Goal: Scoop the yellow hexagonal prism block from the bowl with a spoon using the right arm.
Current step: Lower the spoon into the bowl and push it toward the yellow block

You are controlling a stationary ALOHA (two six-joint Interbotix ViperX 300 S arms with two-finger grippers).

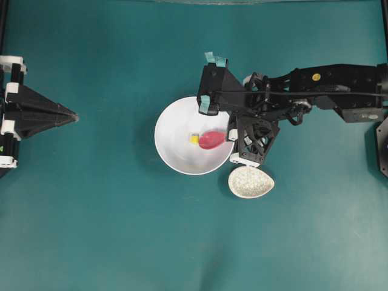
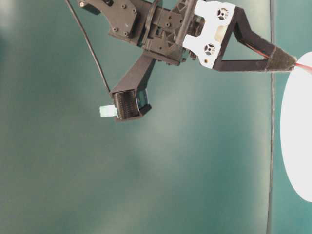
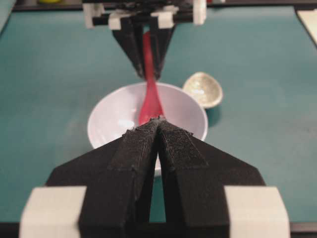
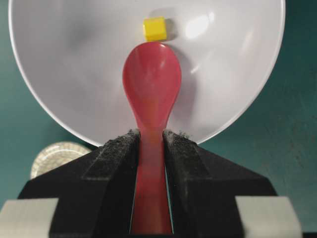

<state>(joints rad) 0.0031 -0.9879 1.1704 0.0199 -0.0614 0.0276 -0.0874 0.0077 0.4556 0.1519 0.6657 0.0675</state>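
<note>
Overhead, my right gripper (image 1: 229,134) pinches the spoon (image 1: 211,139), scoop in the bowl (image 1: 173,124) at centre frame, yellow hexagonal prism block (image 1: 194,139) just left of its tip; handle hidden under the arm. Table-level: bowl cut off at right. Left wrist: left gripper (image 3: 158,121) pressed together, idle. Right wrist: block touching the tip — next I'd slide under it.

Overhead straight down; wrist cams close, facing, both on bowl (image 1: 182,148)
</note>
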